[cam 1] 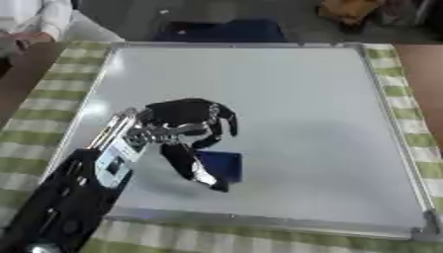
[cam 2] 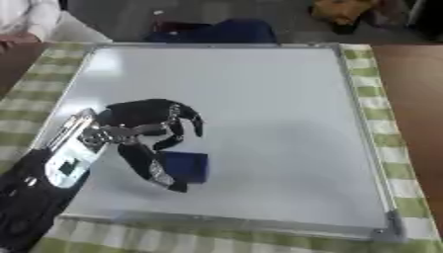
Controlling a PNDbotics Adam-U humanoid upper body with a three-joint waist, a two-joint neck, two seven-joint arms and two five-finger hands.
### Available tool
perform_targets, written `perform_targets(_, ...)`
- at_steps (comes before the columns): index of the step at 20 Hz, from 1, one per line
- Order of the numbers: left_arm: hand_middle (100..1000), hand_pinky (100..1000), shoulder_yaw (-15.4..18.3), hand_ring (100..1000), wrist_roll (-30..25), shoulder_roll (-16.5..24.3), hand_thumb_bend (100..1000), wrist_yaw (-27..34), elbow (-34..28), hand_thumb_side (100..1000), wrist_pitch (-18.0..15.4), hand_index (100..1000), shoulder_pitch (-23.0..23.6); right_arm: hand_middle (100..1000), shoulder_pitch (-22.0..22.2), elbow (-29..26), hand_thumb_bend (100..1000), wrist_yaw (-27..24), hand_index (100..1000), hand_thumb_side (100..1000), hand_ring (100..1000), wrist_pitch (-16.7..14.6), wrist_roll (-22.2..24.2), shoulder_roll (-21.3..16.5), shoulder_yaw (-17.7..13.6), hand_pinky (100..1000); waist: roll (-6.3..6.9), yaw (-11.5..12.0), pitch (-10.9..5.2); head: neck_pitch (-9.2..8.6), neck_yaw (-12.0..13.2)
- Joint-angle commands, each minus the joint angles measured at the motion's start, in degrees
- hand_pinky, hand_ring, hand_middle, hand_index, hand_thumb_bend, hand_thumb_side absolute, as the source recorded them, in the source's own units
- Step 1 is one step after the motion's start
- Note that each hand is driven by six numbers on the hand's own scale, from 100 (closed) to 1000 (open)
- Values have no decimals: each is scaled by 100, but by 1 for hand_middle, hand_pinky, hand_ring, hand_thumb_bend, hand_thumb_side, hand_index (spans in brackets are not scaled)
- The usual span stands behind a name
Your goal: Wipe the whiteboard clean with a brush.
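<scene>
A white whiteboard [cam 1: 286,108] with a metal frame lies on a green-checked cloth and fills most of both views. I make out no writing on it. A small dark blue block, the brush [cam 1: 223,166], lies on the board's near left part. My left hand [cam 1: 177,123] comes in from the lower left and arches over the board just behind the brush. Its thumb [cam 1: 192,167] stretches down along the brush's left side, while the other fingers [cam 1: 227,121] hang curved above the brush, apart from it. The right hand shows in neither view.
The checked cloth [cam 1: 52,94] rims the board on the left, right and near sides. Brown tabletop [cam 2: 415,99] shows at the right. Beyond the far edge lie a dark blue bundle [cam 1: 221,30] and an orange thing [cam 1: 350,10]. A person's sleeve [cam 1: 34,20] is at the far left corner.
</scene>
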Motion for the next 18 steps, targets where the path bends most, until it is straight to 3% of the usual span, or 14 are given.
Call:
perform_targets(1,665,879,62,836,-559,-1,654,-281,37,627,-822,157,-53,528,-33,-81,100,17,577,1000,597,25,-4,-82,-61,674,-23,3,-116,9,1)
perform_targets(7,647,863,105,824,-260,-14,570,-788,218,562,-992,141,-51,525,-30,-81,100,35,575,1000,596,27,18,-63,-64,674,-30,-8,-76,-49,-19)
perform_targets(12,759,857,144,863,-11,-63,536,-1163,346,543,-1101,138,-42,522,-40,-81,100,47,573,1000,595,32,38,-56,-61,674,-26,-17,-45,-74,-32)
perform_targets(18,754,850,206,857,296,-129,454,-1534,512,537,-1110,138,-7,519,-42,-81,100,44,569,1000,592,54,55,-43,-64,674,-19,-42,-21,-95,-51)
